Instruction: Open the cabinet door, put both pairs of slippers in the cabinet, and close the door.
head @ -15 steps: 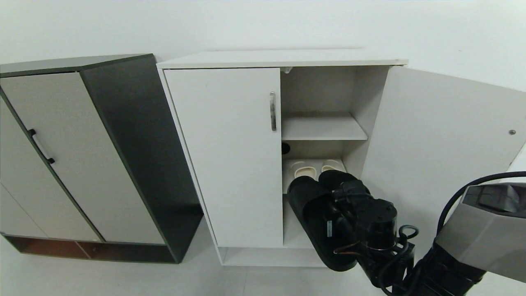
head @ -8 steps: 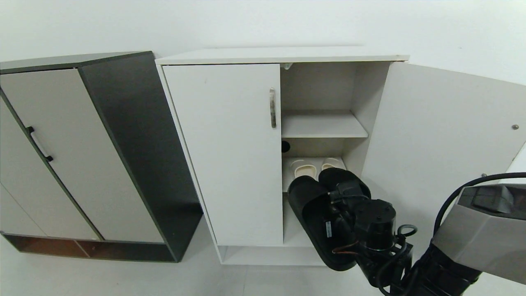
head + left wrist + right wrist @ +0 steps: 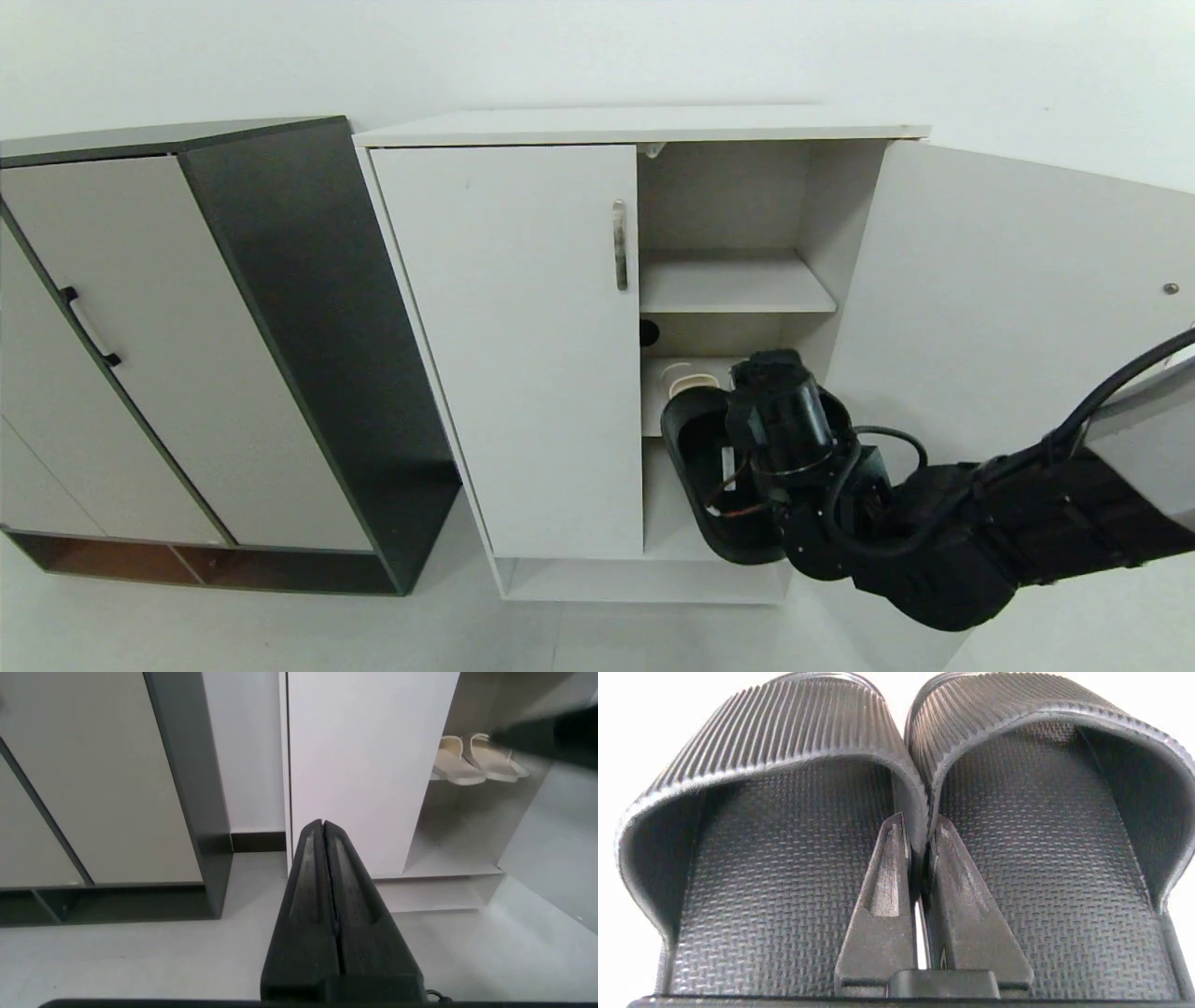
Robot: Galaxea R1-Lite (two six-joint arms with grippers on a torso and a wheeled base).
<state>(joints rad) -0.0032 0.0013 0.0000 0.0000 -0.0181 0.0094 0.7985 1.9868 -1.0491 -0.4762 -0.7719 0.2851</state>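
Right hand (image 3: 920,833) clamps the touching inner walls of the black slippers (image 3: 775,915), as its wrist view shows. The head view places them in the cabinet (image 3: 523,355) opening, at 6 o'clock of the white slippers (image 3: 478,758), which the arm half hides. Left hand (image 3: 324,831) is pressed together, holding nothing. A dark cabinet (image 3: 280,327) stands at 9 o'clock.

Ribbed black slippers (image 3: 785,812), cream slippers (image 3: 481,758), white cabinet (image 3: 523,355) (second cabinet (image 3: 308,327) dark grey)

On the second shelf (image 3: 651,397) down in the cabinet (image 3: 644,124), white slippers (image 3: 693,380) lie side by side.
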